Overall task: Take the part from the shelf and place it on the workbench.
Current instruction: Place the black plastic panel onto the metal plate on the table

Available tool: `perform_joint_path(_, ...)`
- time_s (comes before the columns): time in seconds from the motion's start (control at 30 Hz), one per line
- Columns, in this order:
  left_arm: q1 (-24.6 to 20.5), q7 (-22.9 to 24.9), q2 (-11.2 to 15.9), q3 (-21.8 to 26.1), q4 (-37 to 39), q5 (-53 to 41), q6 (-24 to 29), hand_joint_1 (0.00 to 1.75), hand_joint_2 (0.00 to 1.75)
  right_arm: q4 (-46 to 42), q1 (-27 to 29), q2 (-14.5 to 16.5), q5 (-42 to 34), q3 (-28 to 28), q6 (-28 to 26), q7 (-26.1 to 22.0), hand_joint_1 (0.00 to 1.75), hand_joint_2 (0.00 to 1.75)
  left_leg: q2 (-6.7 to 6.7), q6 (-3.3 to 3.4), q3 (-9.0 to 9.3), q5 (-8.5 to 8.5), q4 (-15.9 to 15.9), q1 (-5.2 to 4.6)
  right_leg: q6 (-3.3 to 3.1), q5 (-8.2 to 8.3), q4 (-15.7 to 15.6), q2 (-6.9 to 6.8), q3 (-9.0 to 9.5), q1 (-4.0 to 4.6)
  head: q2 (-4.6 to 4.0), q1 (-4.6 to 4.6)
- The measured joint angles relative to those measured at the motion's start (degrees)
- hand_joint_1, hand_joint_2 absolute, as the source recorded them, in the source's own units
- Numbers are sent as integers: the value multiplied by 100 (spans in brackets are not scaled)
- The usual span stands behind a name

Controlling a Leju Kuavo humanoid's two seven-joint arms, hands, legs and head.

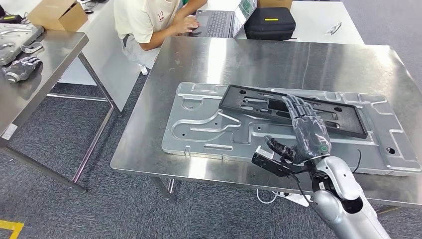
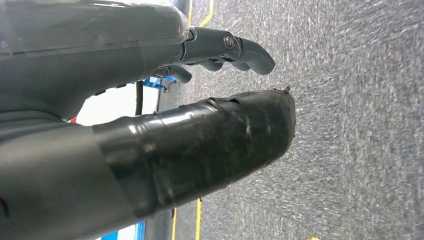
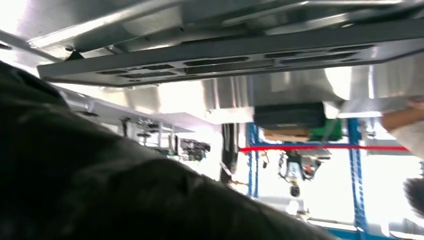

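Head view: my right hand (image 1: 307, 130) over the black part (image 1: 293, 110), fingers straight and spread, gripping nothing.
Part lies flat on the silver plate (image 1: 209, 124) on the workbench (image 1: 249, 59); fingertips reach its far edge, contact unclear. Left hand (image 2: 150, 125) hangs empty, fingers apart.

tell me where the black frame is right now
In the head view the black frame lies flat on the big silver plate on the workbench, right of centre, with the right hand over its near edge.

No text, label or number can be read anywhere.
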Motion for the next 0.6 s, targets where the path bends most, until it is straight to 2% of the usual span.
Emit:
perform_joint_path(0.03, -2, -7, 1, 0, -6, -16, 9, 0, 0, -127, 59, -13, 49, 44, -20, 10, 0, 0, 3, 49, 260, 61, -386, -24, 14, 34, -6, 0, -17, 8, -1, 2)
perform_joint_path(0.07, -4, -16, 0, 0, -12, -34, 17, 0, 0, -255, 123, -36, 103, 92, -47, 19, 0, 0, 4, 85, 433, 91, -660, -51, 39, 67, -19, -3, -23, 5, -1, 2)
perform_joint_path(0.1, -5, -28, -1, 0, -18, -52, 28, 0, 0, -377, 195, -66, 150, 140, -76, 28, 0, 0, 7, 102, 508, 91, -809, -76, 73, 103, -37, -9, -23, -8, -1, 2)
perform_joint_path(0.17, 1, -53, -9, 1, -25, -87, 47, 0, 0, -598, 358, -153, 212, 219, -131, 43, 0, 0, 12, 119, 502, 189, -916, -88, 156, 174, -92, -17, -12, -21, 0, 0)
perform_joint_path(0.2, 3, -63, -14, 1, -27, -101, 54, 0, 0, -699, 441, -206, 225, 251, -154, 46, 0, 0, 27, 137, 498, 257, -990, -79, 188, 144, -86, -16, -25, -21, 0, 1)
perform_joint_path(0.23, 5, -72, -20, 2, -30, -113, 56, 0, 0, -797, 517, -266, 231, 282, -175, 44, 0, 0, 50, 168, 481, 339, -1054, -63, 209, 24, -11, -13, -59, -14, 0, 5)
perform_joint_path(0.27, 9, -78, -28, 1, -30, -119, 55, 0, 0, -889, 593, -328, 242, 317, -201, 37, 0, 0, 78, 195, 449, 418, -1105, -49, 226, -195, 180, -10, -122, -9, 0, 9)
perform_joint_path(0.33, 15, -96, -49, 1, -30, -127, 51, 0, 0, -1057, 754, -456, 332, 392, -275, 14, 0, 0, 132, 235, 327, 515, -1098, -59, 255, -711, 814, -6, -295, -12, 0, 12)
perform_joint_path(0.37, 19, -106, -59, 1, -30, -131, 48, 0, 0, -1139, 845, -517, 419, 432, -335, 2, 0, 0, 158, 236, 253, 548, -1072, -64, 274, -856, 1124, -8, -353, -14, 0, 12)
perform_joint_path(0.4, 21, -114, -67, 1, -30, -134, 44, 0, 0, -1215, 930, -575, 517, 469, -400, -4, 0, 0, 188, 233, 176, 575, -1037, -68, 292, -875, 1299, -10, -348, -18, 0, 12)
perform_joint_path(0.43, 22, -120, -75, 2, -30, -139, 40, 0, 0, -1289, 1006, -630, 610, 505, -462, -8, 0, 0, 227, 227, 93, 597, -987, -68, 306, -783, 1279, -19, -247, -23, 0, 11)
perform_joint_path(0.47, 23, -124, -81, 2, -30, -146, 37, 0, 0, -1362, 1065, -682, 688, 538, -514, -7, 0, 0, 270, 219, 11, 612, -926, -68, 315, -635, 1047, -53, -38, -28, 0, 11)
perform_joint_path(0.5, 23, -127, -88, 2, -30, -154, 35, 0, 0, -1428, 1108, -726, 738, 563, -549, -6, 0, 0, 317, 209, -66, 621, -856, -69, 312, -548, 666, -137, 230, -28, 0, 10)
perform_joint_path(0.53, 26, -130, -94, 2, -30, -160, 33, 0, 0, -1489, 1140, -764, 768, 584, -570, -5, 0, 0, 360, 194, -128, 629, -789, -75, 287, -499, 308, -228, 473, -6, 0, 8)
perform_joint_path(0.57, 29, -132, -98, 2, -30, -164, 32, 0, 0, -1544, 1169, -793, 786, 599, -584, -4, 0, 0, 401, 173, -159, 636, -740, -82, 246, -490, 47, -307, 630, 20, 0, 8)
perform_joint_path(0.6, 30, -135, -102, 2, -30, -166, 31, 0, 0, -1590, 1189, -821, 802, 613, -591, -3, 0, 0, 444, 145, -170, 648, -710, -87, 196, -516, -92, -347, 687, 45, 0, 9)
